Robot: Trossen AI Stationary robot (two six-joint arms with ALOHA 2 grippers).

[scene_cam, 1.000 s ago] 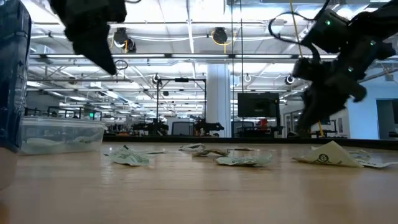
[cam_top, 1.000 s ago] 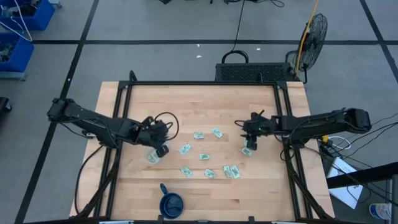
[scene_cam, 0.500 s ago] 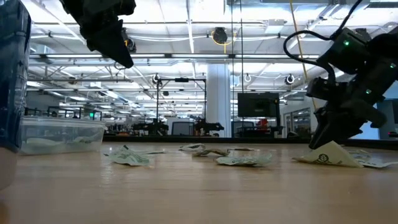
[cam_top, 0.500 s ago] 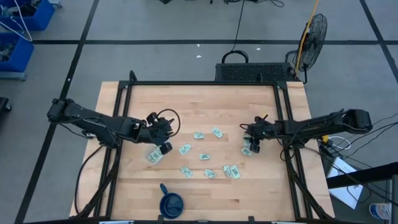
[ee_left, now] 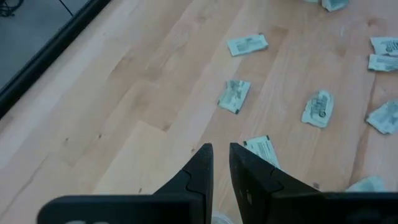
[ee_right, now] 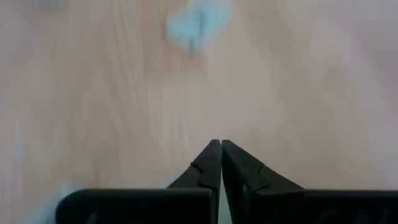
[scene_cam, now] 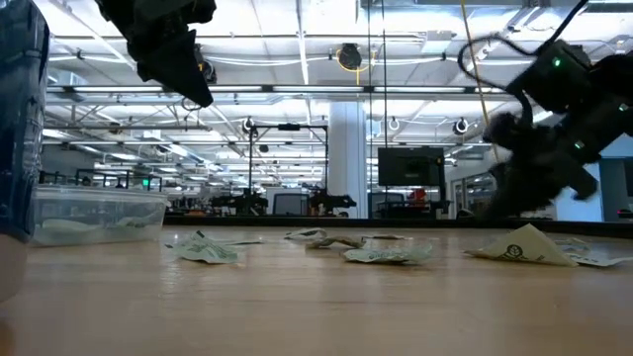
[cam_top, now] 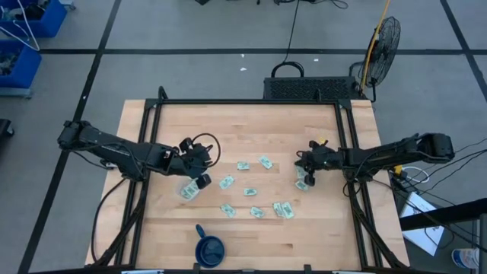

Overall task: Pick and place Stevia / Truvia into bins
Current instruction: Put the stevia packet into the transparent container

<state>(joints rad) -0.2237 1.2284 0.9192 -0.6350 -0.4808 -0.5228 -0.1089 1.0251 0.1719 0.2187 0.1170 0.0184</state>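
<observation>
holding a few sachets [scene_cam: 74, 229], clear tub [scene_cam: 94, 215], blue cup [cam_top: 210, 249] nearby

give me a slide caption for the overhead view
Two arms over a wooden table strewn with sachets; right gripper shut by the rightmost one.

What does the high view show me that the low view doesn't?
Only the high view shows the whole layout: the dark blue cup at the near edge and both arms' reach, with the left gripper over the clear tub. Only the low view shows the tub's side wall and how flat the sachets lie on the table. Both show the scattered Stevia sachets and the right gripper, jaws shut.
</observation>
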